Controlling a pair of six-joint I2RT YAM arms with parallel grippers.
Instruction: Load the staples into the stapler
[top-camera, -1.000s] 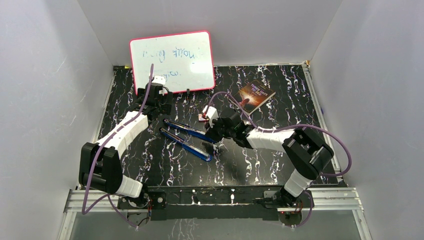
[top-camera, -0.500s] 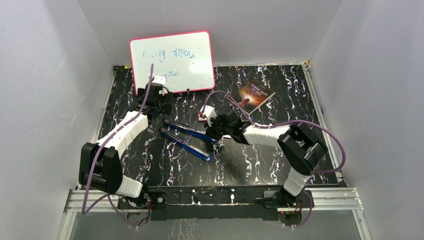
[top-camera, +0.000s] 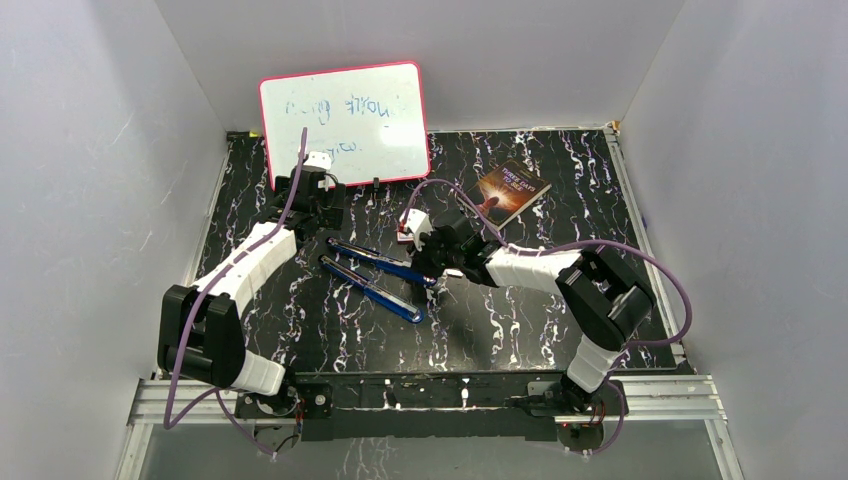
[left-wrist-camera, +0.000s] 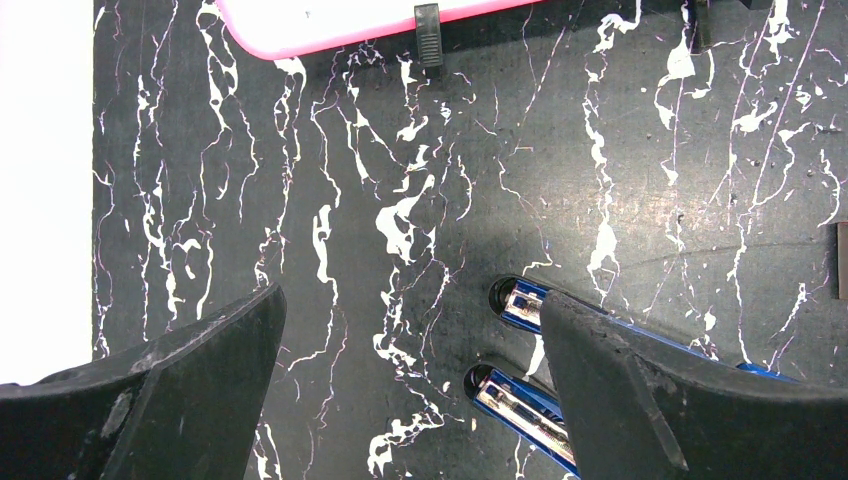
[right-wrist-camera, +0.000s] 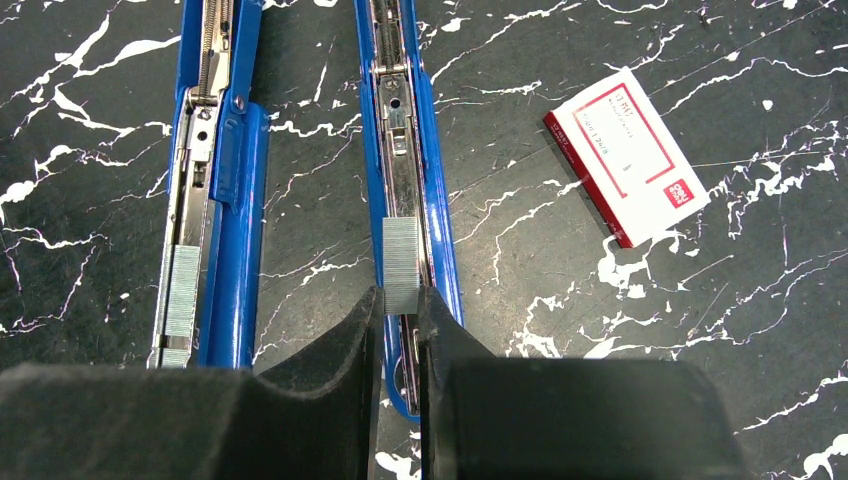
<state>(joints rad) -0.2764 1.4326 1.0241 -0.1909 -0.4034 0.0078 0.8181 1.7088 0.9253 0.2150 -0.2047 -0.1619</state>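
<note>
Marbled table (right-wrist-camera: 600, 330): right tool (right-wrist-camera: 402, 300) pinches staples (right-wrist-camera: 401, 262) over stapler (right-wrist-camera: 441, 240) rail, box (right-wrist-camera: 628, 152) apart.

On my feed the stapler (right-wrist-camera: 232, 200) shows glossy blue paint over bare silvery metal rails. The staples (right-wrist-camera: 401, 262) are a finely ribbed, dull grey metal strip. The right gripper (right-wrist-camera: 401, 310) has matt black fingers (right-wrist-camera: 330, 360), slightly rough, plastic by the look. The box (right-wrist-camera: 628, 155) is smooth white card. The bench (right-wrist-camera: 600, 380) looks matt black, veined white.
</note>
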